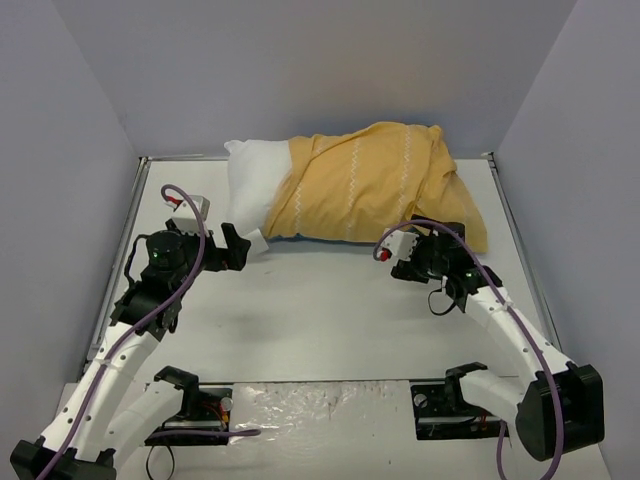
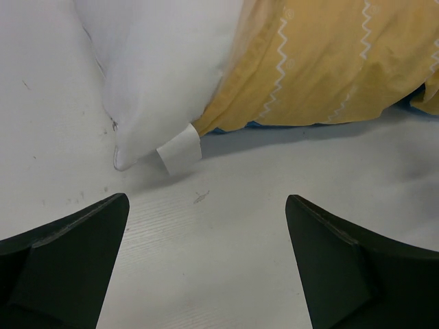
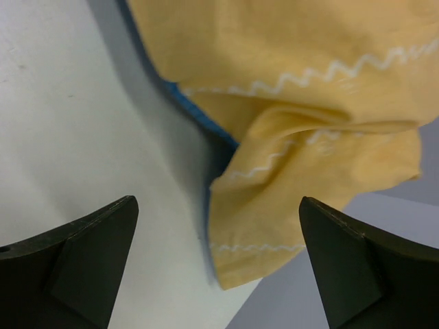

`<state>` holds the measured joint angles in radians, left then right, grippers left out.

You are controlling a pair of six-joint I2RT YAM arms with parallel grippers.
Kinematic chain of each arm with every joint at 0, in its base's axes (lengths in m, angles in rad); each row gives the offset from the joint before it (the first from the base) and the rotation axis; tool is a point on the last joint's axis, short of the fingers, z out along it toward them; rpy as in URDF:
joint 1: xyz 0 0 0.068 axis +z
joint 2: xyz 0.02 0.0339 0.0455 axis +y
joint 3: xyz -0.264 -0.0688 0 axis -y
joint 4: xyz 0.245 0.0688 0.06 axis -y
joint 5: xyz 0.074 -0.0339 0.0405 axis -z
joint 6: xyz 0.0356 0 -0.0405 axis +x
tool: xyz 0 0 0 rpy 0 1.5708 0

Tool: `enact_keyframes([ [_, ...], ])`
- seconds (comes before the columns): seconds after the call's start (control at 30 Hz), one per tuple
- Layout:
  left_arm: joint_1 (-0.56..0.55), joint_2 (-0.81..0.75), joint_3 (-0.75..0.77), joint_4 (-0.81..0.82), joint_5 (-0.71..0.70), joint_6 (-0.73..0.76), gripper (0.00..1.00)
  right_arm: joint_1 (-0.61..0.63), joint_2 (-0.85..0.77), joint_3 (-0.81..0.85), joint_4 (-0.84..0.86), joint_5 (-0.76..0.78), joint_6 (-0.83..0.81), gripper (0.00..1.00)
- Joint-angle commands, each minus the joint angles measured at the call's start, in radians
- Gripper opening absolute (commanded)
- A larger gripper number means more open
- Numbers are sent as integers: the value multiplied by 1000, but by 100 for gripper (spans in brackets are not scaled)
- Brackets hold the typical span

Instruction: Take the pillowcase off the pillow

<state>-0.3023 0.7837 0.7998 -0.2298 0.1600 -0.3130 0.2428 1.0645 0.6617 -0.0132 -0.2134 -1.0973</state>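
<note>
- The pillow (image 1: 250, 185) lies across the far side of the desk (image 1: 330, 310), close to the back wall, with its long side running left to right.
- The pillowcase (image 1: 370, 185) covers the middle and right part of the pillow. Its mustard side with white zigzag lines faces out.
- The pillow's left end pokes out of the cover, bare and white.
- In both wrist views a thin blue edge of the fabric shows underneath, where the cover meets the desk.
- A small white tag (image 2: 180, 149) sticks out at the pillow's near left corner, just beside the hem of the pillowcase.
- The left claw (image 2: 207, 199) sits high over the desk, just in front of that near left corner. Its fingers are spread wide and hold nothing. The tag and corner lie ahead of the fingertips and apart from them.
- The right claw (image 3: 218, 205) is at the near right end of the pillowcase, also spread wide and gripping nothing.
- From the right wrist, a loose, folded corner of the yellow fabric shows in the gap between the two fingers. Neither finger touches it.
- That loose corner lies by the right edge of the desk, with the grey wall showing beyond it.
- Purple cables (image 1: 190, 260) loop over both arms.
</note>
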Motion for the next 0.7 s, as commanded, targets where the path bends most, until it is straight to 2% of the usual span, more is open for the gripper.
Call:
enact_keyframes([
  [0.0,-8,-12,7,18,16,31,98,16,-2,3,186,33,-88,100],
  [0.1,-9,-17,6,18,19,35,98,44,41,-10,194,-23,-215,100],
  [0.17,-9,-20,4,18,19,37,98,70,81,-33,226,-6,-249,100],
  [0.3,-15,-31,-1,26,21,43,98,139,169,-77,427,161,-253,100],
  [0.33,-15,-32,-1,27,27,43,98,176,230,-102,493,304,-248,100],
  [0.37,-15,-32,-2,27,30,43,98,187,268,-102,559,305,-246,100],
  [0.4,-17,-35,-2,29,32,45,98,188,303,-96,637,389,-251,99],
  [0.57,-21,-41,-5,29,24,52,98,205,458,-70,833,457,-253,94],
  [0.67,-23,-43,-4,29,19,55,98,228,527,-59,906,509,-253,83],
])
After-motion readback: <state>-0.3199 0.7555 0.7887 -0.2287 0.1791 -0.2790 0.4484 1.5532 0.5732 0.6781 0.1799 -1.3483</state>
